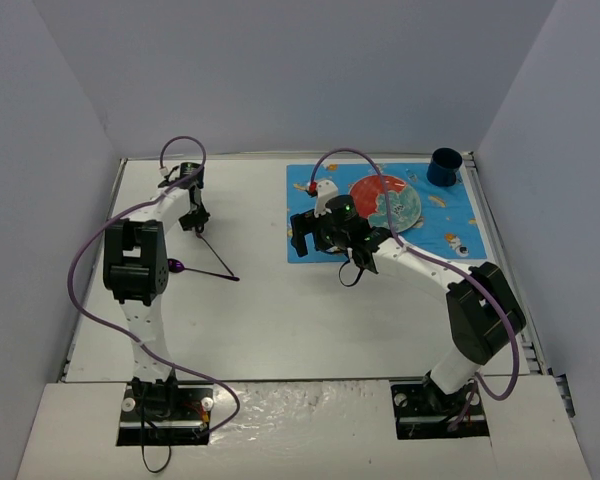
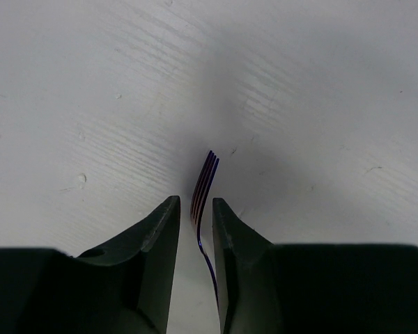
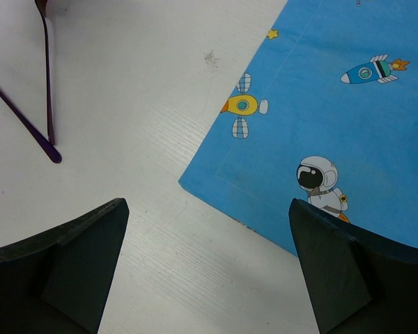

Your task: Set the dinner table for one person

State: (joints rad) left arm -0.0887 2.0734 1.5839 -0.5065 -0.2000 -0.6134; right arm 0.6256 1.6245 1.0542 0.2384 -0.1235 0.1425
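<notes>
A thin purple fork (image 1: 218, 255) lies on the white dinner table (image 1: 260, 330), left of centre. My left gripper (image 1: 193, 215) is down over its head. In the left wrist view the tines (image 2: 204, 182) poke out from between the jaws of the left gripper (image 2: 195, 202). The jaws are drawn in close, the fork's neck rests against the right finger (image 2: 237, 250), and a gap shows on the other side. My right gripper (image 1: 302, 235) hovers wide open over the near left corner of the blue mat (image 3: 320, 104), holding nothing.
A purple spoon (image 1: 202, 271) lies beside the fork, and their handle ends (image 3: 52, 153) meet. On the cartoon-print mat (image 1: 450, 225) at the back right sit a red and teal plate (image 1: 385, 203) and a dark blue cup (image 1: 443, 167). Walls surround the table.
</notes>
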